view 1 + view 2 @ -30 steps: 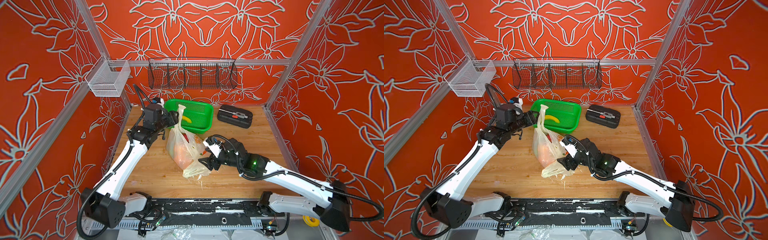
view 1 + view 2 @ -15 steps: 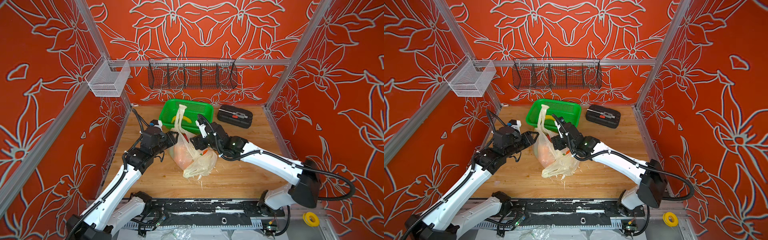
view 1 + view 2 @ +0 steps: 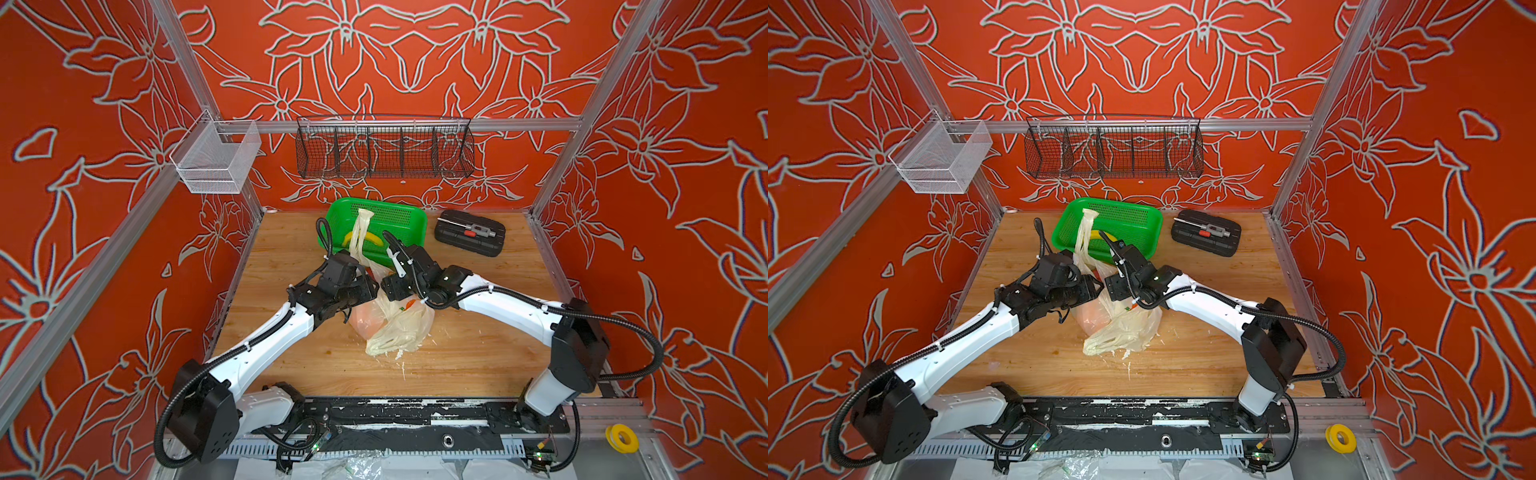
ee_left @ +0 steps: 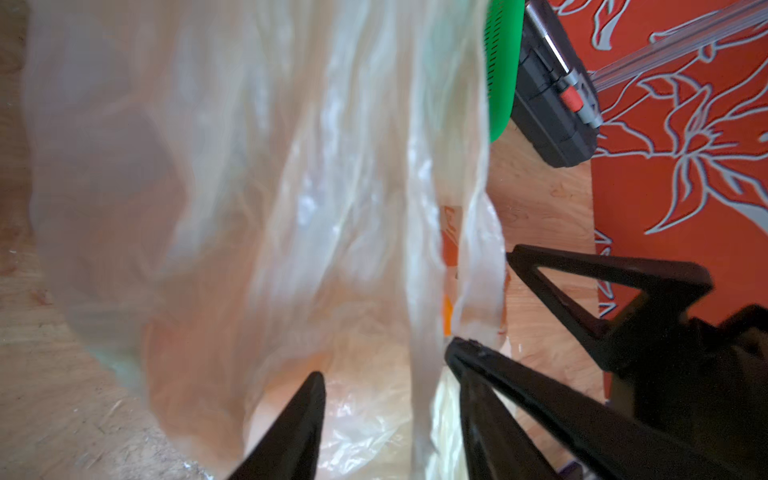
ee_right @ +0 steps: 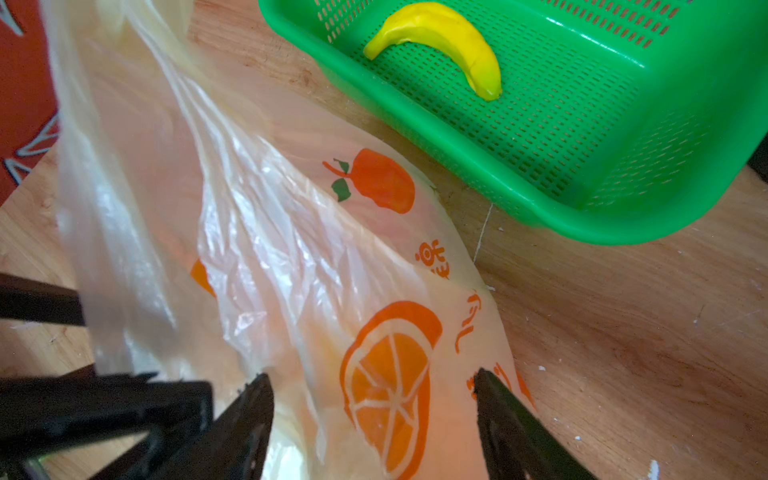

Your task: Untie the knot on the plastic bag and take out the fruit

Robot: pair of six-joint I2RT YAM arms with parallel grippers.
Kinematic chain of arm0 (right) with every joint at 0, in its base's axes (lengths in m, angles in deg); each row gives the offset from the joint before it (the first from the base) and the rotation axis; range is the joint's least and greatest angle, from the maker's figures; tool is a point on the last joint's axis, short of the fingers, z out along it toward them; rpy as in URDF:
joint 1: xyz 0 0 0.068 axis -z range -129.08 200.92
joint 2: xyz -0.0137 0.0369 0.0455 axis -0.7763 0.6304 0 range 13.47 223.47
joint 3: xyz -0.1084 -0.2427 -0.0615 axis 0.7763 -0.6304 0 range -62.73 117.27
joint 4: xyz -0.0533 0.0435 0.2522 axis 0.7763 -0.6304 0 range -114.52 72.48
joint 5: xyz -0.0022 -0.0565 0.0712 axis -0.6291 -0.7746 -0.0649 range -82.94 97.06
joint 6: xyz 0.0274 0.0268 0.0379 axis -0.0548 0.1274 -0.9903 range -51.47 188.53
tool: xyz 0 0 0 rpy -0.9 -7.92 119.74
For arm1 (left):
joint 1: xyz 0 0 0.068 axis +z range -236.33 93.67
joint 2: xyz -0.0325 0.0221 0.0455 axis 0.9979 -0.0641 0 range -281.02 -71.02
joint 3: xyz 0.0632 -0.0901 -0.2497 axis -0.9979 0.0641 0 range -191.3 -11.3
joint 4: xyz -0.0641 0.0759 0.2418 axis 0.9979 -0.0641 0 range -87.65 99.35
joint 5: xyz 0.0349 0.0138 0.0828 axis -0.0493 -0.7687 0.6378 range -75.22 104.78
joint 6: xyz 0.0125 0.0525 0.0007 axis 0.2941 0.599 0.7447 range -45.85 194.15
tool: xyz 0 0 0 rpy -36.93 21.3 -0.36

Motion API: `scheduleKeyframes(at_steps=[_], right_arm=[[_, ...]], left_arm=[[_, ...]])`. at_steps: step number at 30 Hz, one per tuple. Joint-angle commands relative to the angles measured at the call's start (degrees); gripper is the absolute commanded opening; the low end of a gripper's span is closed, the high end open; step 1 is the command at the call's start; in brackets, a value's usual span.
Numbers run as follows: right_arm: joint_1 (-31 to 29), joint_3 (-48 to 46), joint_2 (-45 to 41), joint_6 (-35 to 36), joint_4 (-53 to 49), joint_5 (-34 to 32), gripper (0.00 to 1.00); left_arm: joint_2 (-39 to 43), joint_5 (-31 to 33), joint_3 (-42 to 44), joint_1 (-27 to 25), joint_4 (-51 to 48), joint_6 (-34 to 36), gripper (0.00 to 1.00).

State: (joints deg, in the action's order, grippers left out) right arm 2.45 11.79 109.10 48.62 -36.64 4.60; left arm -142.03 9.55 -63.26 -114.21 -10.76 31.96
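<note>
Wooden worktop (image 3: 478, 353) inside red flowered walls. Mid-worktop: cream crinkly bag (image 3: 399, 328), orange fruit (image 3: 365, 318) showing through, knot (image 3: 360, 226) tail upright before basket (image 3: 409, 216) at back edge. Left gripper (image 4: 386, 361) half-wide, straddling a bag fold. Right gripper (image 5: 370, 378) wide over printed plastic. Banana (image 5: 440, 37) whole only in right wrist view.
</note>
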Motion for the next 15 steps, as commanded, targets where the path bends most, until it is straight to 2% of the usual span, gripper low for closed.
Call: scheduleKeyframes(at_steps=[1, 4, 8, 12, 15], right_arm=[[0.1, 2.2, 2.0, -0.1, 0.7, 2.1, 0.70], [0.4, 2.5, 3.3, -0.2, 1.2, 2.7, 0.55], [1.0, 2.5, 3.9, -0.5, 1.9, 2.5, 0.26], [3.3, 1.1, 2.9, -1.2, 3.6, 3.1, 0.11], [6.4, -0.8, 1.7, -1.2, 5.4, 4.5, 0.07]], left_arm=[[-1.7, 0.8, -1.1, -0.2, 0.3, 0.5, 0.40], [-2.1, 1.6, -1.2, -0.2, -0.9, 0.3, 0.24], [-0.2, 3.2, -0.1, -0.2, -1.8, -0.2, 0.07], [3.4, 4.9, 1.6, -0.3, -5.0, -0.3, 0.00], [7.6, 6.3, 3.8, -0.2, -9.3, -1.3, 0.00]])
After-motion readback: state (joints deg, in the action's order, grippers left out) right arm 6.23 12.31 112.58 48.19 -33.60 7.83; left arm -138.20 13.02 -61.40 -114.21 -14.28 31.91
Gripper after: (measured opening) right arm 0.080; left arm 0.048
